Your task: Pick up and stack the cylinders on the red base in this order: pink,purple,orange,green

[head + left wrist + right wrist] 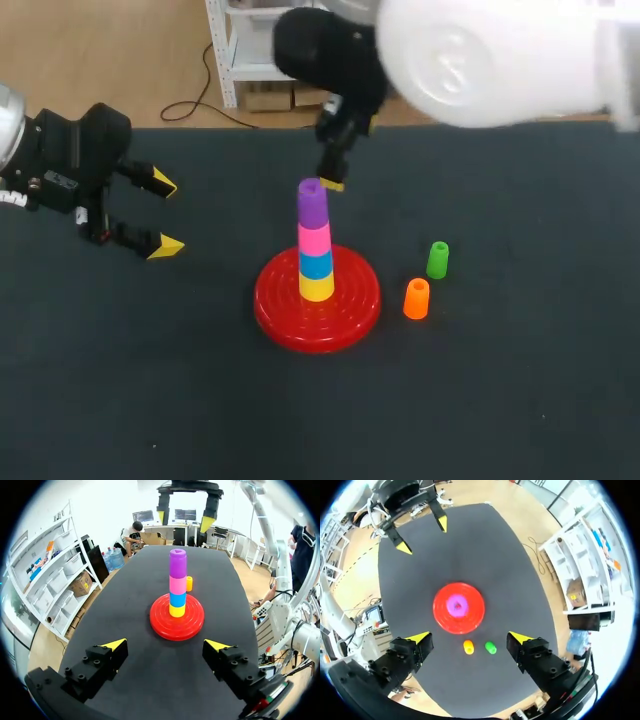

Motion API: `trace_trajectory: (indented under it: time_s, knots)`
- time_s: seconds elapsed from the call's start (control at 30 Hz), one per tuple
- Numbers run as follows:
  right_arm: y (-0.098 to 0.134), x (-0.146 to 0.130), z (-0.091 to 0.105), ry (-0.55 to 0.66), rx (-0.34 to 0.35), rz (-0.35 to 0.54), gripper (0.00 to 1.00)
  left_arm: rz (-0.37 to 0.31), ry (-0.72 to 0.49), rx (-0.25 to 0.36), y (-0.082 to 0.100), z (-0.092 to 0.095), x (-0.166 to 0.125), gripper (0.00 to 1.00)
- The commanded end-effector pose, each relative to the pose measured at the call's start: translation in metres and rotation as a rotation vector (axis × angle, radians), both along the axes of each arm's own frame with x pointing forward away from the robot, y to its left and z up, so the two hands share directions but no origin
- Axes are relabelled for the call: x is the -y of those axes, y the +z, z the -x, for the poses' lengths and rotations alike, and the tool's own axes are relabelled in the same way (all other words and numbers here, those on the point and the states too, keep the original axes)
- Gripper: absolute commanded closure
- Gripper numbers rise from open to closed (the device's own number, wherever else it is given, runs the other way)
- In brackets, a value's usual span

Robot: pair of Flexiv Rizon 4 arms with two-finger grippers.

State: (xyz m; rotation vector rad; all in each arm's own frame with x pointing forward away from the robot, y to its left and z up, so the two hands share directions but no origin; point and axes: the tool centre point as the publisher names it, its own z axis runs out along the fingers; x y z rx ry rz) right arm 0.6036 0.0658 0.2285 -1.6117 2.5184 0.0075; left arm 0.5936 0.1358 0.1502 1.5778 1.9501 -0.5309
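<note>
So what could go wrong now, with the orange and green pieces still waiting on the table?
1. The right tool hangs open just above the purple cylinder. Swinging away too low might knock the tall stack.
2. The orange cylinder and green cylinder stand close together, so grabbing orange might topple green.
3. The stack on the red base is already four high. Orange set down off-centre might tip it.
</note>
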Motion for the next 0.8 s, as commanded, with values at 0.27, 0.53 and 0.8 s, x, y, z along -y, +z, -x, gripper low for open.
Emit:
trace_trajectory:
  time_s: [0.27,0.53,0.8]
  knots:
    - [-0.07,0.078,0.021,-0.16,0.024,-0.071,0.0,0.001,-0.002,-0.001,-0.001,-0.001,0.0,0.0]
    - [-0.128,0.089,0.037,-0.17,-0.025,0.019,0.0,0.001,-0.002,-0.001,-0.001,-0.001,0.0,0.0]
    - [-0.183,0.094,0.039,-0.241,-0.11,0.083,0.0,0.001,-0.002,-0.001,-0.001,-0.001,0.0,0.0]
